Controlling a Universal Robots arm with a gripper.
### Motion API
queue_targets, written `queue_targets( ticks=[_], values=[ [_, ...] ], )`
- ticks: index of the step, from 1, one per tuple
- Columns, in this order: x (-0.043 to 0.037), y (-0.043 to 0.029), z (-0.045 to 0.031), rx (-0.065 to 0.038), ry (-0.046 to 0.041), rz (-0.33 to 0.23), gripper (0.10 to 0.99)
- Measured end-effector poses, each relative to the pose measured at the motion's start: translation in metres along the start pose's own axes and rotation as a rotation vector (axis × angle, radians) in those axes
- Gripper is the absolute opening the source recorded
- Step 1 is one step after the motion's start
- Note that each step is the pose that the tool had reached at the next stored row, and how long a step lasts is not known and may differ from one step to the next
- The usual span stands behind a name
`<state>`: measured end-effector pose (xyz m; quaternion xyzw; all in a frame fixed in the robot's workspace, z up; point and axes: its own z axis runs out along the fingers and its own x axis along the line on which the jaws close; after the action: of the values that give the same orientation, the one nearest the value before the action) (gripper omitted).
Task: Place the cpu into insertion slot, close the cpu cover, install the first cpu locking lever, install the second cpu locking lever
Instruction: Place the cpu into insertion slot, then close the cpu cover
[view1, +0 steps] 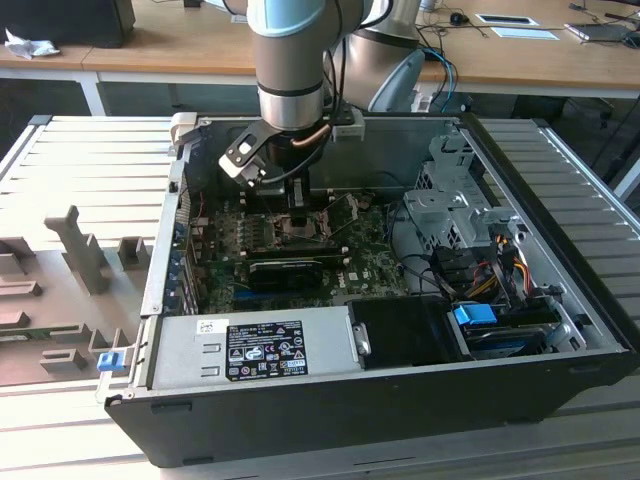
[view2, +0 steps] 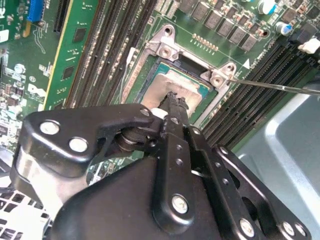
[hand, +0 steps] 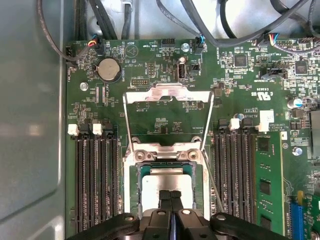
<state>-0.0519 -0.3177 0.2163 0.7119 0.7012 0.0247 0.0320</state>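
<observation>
Holding our fingers (hand: 165, 201) pressed together, tips over the cpu (hand: 151, 184) lying in the insertion slot (hand: 136, 180), cpu cover (hand: 167, 95) standing open

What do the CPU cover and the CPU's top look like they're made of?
The cpu cover: thin stamped sheet metal by its look, bright silver with glare along its bent edge. The cpu: a flat metal top, duller matt silver-grey; the exact metal cannot be told.

A long wooden desk (view1: 160, 45) with white legs stands behind the grey ribbed worktable (view1: 100, 150).
</observation>
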Motion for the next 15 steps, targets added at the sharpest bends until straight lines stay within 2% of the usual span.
queue_targets(
  ticks=[8,10,15],
  values=[
    [-0.0001,0.0007,-0.0079,0.000,0.0001,0.000,0.106],
    [-0.0001,0.0011,-0.0079,0.000,0.0006,0.000,0.106],
    [-0.0030,0.0092,-0.0073,0.008,0.0031,0.000,0.106]
  ],
)
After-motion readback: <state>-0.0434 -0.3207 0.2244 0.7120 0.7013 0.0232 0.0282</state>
